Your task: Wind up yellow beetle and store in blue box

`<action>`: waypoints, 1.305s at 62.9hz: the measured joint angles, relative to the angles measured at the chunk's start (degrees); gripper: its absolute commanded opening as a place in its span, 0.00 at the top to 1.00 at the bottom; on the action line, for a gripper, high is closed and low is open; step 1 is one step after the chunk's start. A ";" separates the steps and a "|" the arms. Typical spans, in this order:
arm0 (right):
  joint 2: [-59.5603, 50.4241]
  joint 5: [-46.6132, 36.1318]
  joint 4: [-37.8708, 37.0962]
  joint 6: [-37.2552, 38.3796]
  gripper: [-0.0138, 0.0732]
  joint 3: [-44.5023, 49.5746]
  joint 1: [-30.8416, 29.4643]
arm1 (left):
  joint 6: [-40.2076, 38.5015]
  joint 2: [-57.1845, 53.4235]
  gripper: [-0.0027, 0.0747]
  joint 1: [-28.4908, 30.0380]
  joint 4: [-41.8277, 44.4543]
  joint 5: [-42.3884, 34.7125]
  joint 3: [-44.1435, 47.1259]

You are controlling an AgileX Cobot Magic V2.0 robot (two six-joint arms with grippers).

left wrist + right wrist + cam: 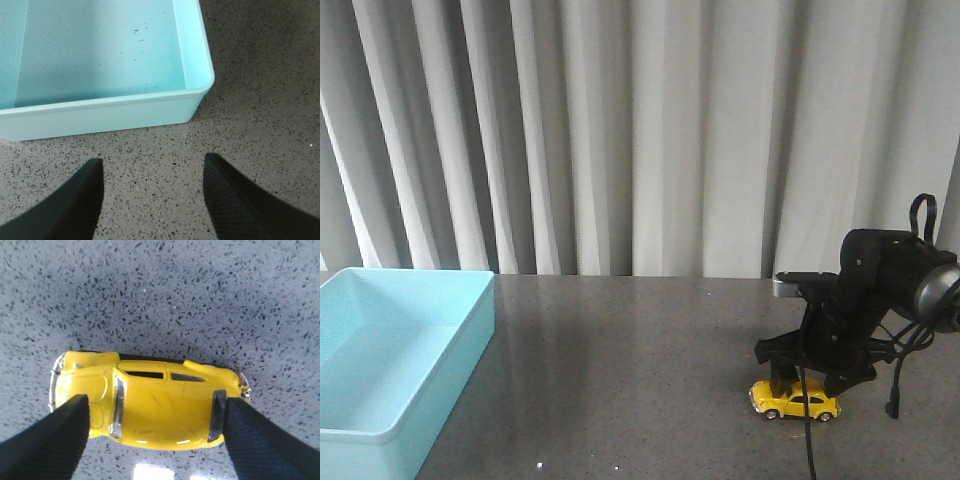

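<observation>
The yellow beetle (796, 401) stands on its wheels on the dark speckled table at the right. My right gripper (807, 383) comes down on it from above. In the right wrist view the beetle (150, 395) lies lengthwise between the two black fingers of my right gripper (152, 401); one pad sits at the hood, the other against the rear window. The blue box (390, 360) stands open and empty at the left edge. My left gripper (152, 160) is open and empty well above the table, a short way from the box's near wall (100, 115).
Grey curtains hang behind the table. A black cable (807, 440) hangs from the right arm past the beetle. Bare speckled tabletop (620, 380) lies between the box and the beetle.
</observation>
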 measured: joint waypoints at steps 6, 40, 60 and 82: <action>0.25 0.14 3.15 0.00 0.22 -0.09 -1.73 | 0.00 0.00 0.40 0.00 0.00 0.37 0.00; 1.30 1.71 4.88 -3.97 0.22 -0.24 -9.66 | 0.00 0.00 0.40 0.00 0.00 1.36 0.00; 1.30 1.65 5.15 -5.80 0.22 -0.24 -16.59 | 0.00 0.00 0.40 0.00 0.00 1.42 0.00; 0.81 1.06 7.50 -12.02 0.22 0.05 -19.76 | 0.00 0.00 0.40 0.00 0.00 1.42 0.00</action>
